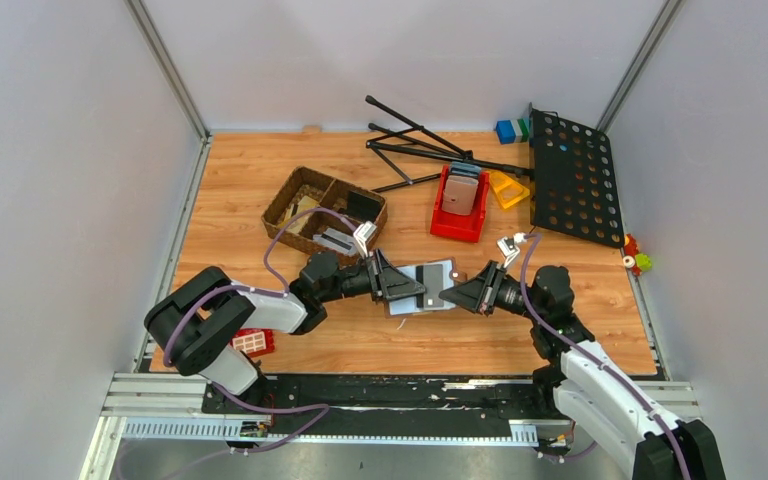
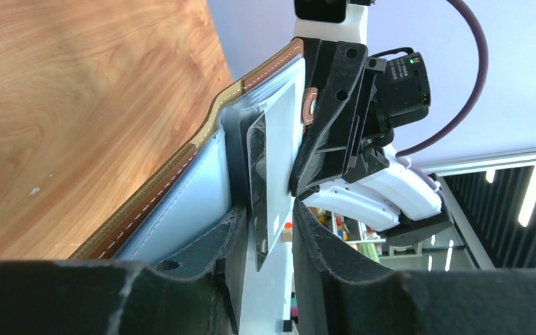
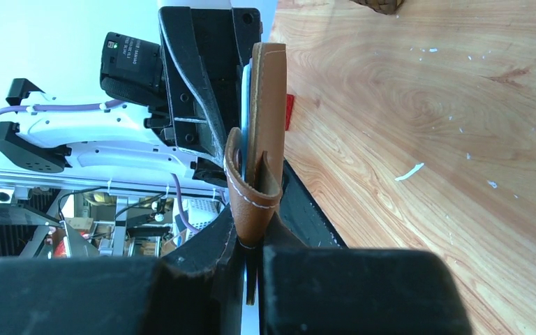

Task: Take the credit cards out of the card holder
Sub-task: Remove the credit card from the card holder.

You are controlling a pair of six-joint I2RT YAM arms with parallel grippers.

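1. The small brown leather-look card holder [image 2: 181,202] was held open between the two arms near the middle of the wooden worktop [image 1: 260,170]. Its pale blue sleeved inside faced up in the overhead view, and it seemed to be lifted clear of the wood.
2. The right fingers [image 3: 202,255] were closed tight on the holder's brown leather tab edge, with the stitched loop pinched between them. They acted as the anchor.
3. The left fingers [image 2: 216,251] reached in from the opposite side and stood close on either side of one of the thin grey-silvery credit cards [image 2: 269,188]. The card sat tilted in its sleeve, and the fingers appeared to be closing on its end.
4. Progress – the holder was unclasped, opened and braced, so the preparation looked done. The card between the left fingers had most of its length inside the sleeve, and dark bands across the lining in the overhead view suggested more cards were tucked in.
5. No card showed plainly lying free beside the holder, so I judged the extraction as barely begun. What was left was drawing this card out, setting it down and repeating for the others.
6. A red plastic bin [image 1: 460,212] and a woven basket [image 1: 325,212] stood farther back, well apart from the holder.
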